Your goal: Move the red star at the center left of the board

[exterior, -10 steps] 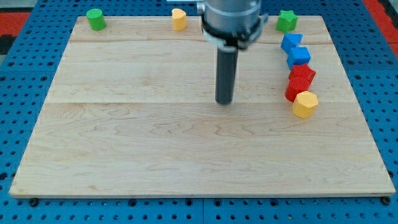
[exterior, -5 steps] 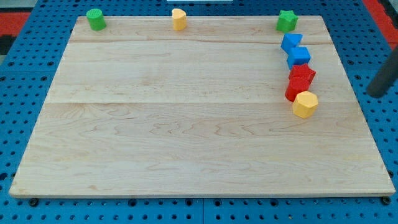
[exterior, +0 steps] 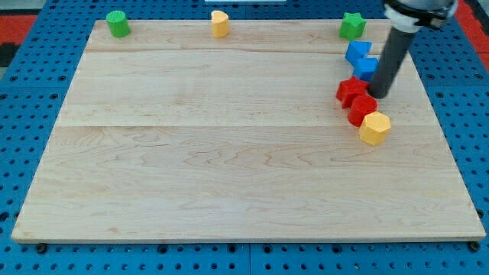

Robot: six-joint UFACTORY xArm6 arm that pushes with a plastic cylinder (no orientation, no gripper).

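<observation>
pale wooden board (exterior: pixel 229 168), blue perforated table (exterior: pixel 23 153)

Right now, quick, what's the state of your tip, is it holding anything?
My tip: no gripper, holding nothing; it sits just right of the red star.

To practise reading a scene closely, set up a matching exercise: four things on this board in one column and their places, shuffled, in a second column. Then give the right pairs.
Things:
1. green cylinder
2. yellow hexagon
3. red star
4. my tip

Places:
A. just right of the red star
B. the view's top left corner
C. lowest of the cluster on the view's right
D. just left of my tip, below the blue blocks

Pairs: 1-B, 2-C, 3-D, 4-A
</observation>
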